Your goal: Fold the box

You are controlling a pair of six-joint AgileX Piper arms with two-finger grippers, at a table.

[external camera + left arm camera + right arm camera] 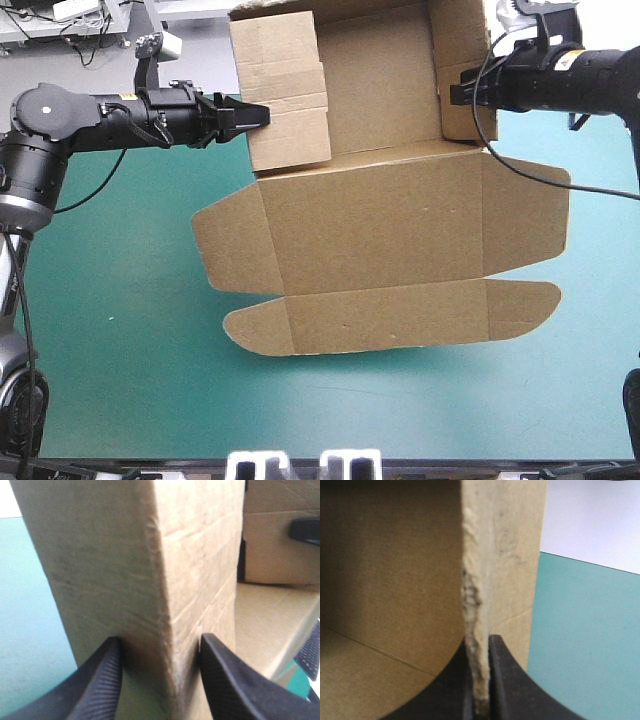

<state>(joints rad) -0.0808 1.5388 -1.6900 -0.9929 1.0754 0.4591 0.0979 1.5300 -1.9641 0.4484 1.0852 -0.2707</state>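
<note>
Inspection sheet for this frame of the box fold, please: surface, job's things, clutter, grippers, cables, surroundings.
surface: teal-green cover, showing on all sides of the board but the far one.
job's things: brown box, left wall and right wall raised at the far side; lid lies flat toward the near edge, flaps spread.
clutter: nothing seen.
grippers: left gripper is part open around the doubled left wall; right gripper clamps the right wall's edge.
cables: black ones along both arms, more in the far left background.
surroundings: pale floor and a white shelf past the board's far edge.

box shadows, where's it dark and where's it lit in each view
High view: the box is evenly lit, with a thin shadow on the teal-green cover under its near flaps. Right wrist view: inner wall side shaded, outer side bright. Left wrist view: wall dims toward the left hand.
</note>
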